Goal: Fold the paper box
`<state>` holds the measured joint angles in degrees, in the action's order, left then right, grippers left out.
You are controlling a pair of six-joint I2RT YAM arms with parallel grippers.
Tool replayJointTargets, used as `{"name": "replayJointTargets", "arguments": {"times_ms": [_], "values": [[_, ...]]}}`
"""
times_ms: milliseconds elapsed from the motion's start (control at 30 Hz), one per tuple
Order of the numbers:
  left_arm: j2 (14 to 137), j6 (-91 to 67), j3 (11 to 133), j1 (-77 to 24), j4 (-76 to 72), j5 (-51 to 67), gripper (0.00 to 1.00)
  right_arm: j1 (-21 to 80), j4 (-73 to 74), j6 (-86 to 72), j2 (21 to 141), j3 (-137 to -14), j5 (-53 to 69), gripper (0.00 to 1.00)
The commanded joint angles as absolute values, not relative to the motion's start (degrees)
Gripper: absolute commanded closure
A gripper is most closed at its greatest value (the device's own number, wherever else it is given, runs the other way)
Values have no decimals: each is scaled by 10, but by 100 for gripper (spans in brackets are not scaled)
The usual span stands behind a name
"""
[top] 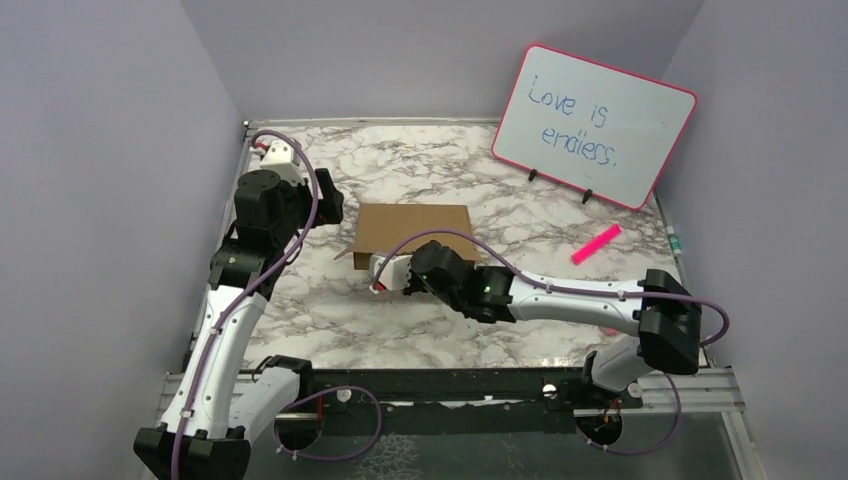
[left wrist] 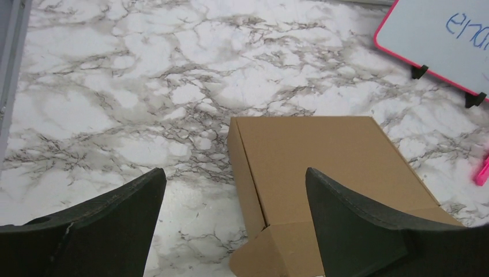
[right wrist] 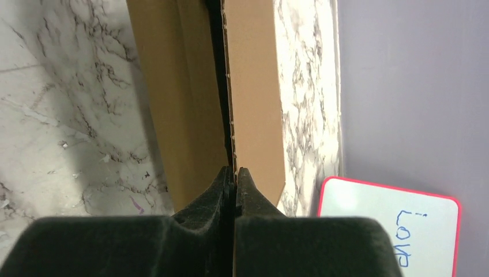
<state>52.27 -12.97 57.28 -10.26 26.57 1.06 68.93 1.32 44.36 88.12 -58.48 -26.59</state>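
Note:
The paper box [top: 415,225] is a shallow brown cardboard box lying on the marble table [top: 330,310], its lid down but its near side still open, with a small flap sticking out at its near left corner. It also shows in the left wrist view [left wrist: 328,156] and the right wrist view [right wrist: 254,86]. My left gripper [top: 335,205] is open and empty, hovering off the box's left end [left wrist: 235,184]. My right gripper [top: 380,274] is shut, with its tips [right wrist: 235,171] pinching the edge of the lid's front flap. The thin cardboard edge shows between the fingers.
A pink-framed whiteboard [top: 595,125] stands at the back right, and also shows in the left wrist view [left wrist: 438,29]. A pink marker [top: 596,244] lies right of the box. Purple walls close in the left, back and right sides.

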Motion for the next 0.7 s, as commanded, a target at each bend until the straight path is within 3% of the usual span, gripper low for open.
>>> {"name": "replayJointTargets", "arguments": {"times_ms": [0, 333, 667], "values": [[509, -130, 636, -106, 316, 24, 9, 683, 167, 398, 856, -664, -210, 97], [502, -124, 728, -106, 357, 17, 11, 602, 415, 346, 904, -893, -37, 98], [502, -129, 685, -106, 362, 40, 13, 528, 515, 336, 1010, -1011, 62, 98]]}}
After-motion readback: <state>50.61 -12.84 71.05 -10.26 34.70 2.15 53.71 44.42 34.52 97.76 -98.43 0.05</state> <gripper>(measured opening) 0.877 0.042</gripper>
